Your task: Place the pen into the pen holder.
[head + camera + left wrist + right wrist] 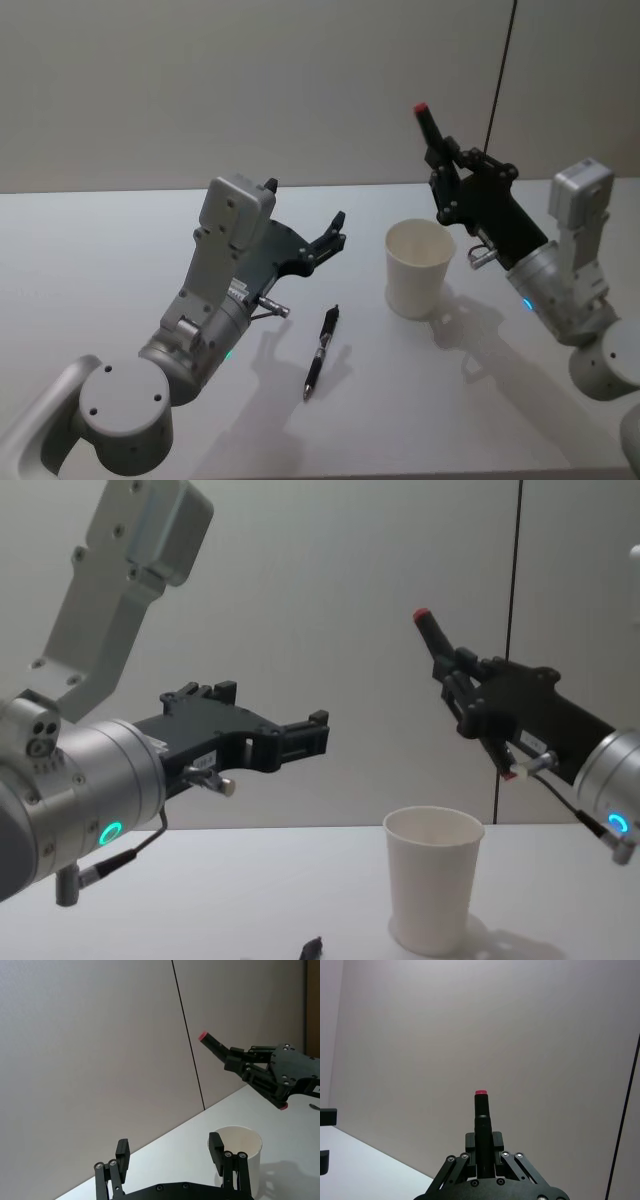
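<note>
Right end effector [453,670] gripping red-tipped pen [431,631], pen holder [432,885] below it

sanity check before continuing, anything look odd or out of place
Oddly, one pen lies on the table beside the upright pen holder while a second pen points up in the right end effector; left end effector hovers open.

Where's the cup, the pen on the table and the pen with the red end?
cup [416,285]: head view, side wall.
pen on the table [321,351]: head view, middle of barrel.
red-ended pen [432,630]: chest view, barrel below tip.
</note>
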